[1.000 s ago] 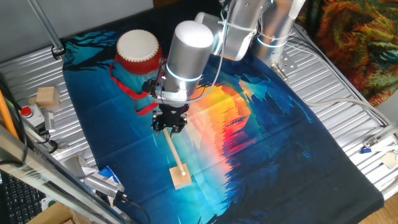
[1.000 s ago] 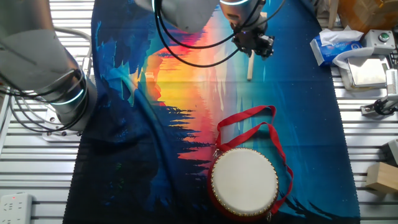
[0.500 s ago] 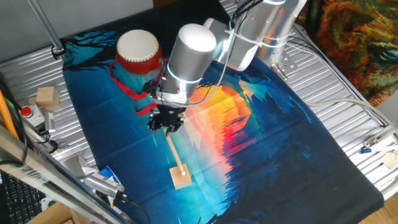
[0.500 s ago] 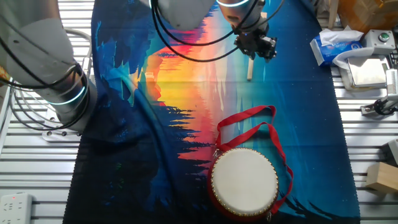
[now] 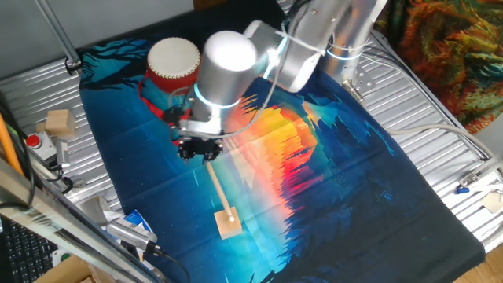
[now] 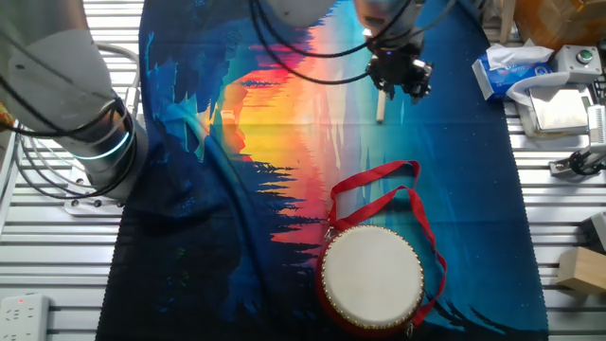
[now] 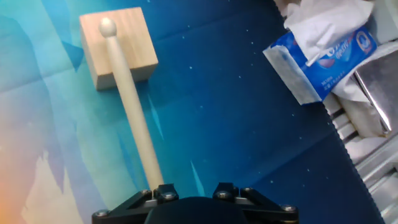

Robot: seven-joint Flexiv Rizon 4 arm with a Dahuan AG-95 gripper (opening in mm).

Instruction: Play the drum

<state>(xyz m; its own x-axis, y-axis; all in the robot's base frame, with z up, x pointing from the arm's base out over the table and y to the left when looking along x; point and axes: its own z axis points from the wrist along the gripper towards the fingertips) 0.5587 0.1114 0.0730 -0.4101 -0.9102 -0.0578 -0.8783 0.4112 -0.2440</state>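
Note:
The drum [image 5: 174, 63] has red sides and a cream head and stands at the far left of the blue cloth; in the other fixed view [image 6: 371, 275] it is near the front, with its red ribbon [image 6: 379, 189] loose beside it. A wooden drumstick [image 5: 220, 192] lies on the cloth with its tip on a small wooden block [image 5: 229, 226]. My gripper [image 5: 196, 151] hangs low over the stick's handle end. In the hand view the stick [image 7: 134, 112] runs from the block [image 7: 118, 46] down past the left finger of the gripper [image 7: 193, 190]. The jaws stand apart with nothing between them.
A blue and white tissue pack [image 7: 323, 56] lies off the cloth's edge beside a metal box [image 6: 559, 109]. A tan wooden block [image 5: 59, 122] and a red button [image 5: 33, 141] sit on the metal table at the left. Cables run along the table's sides.
My gripper has moved sideways toward the drum's side, off the stick's line. The stick and block have not moved.

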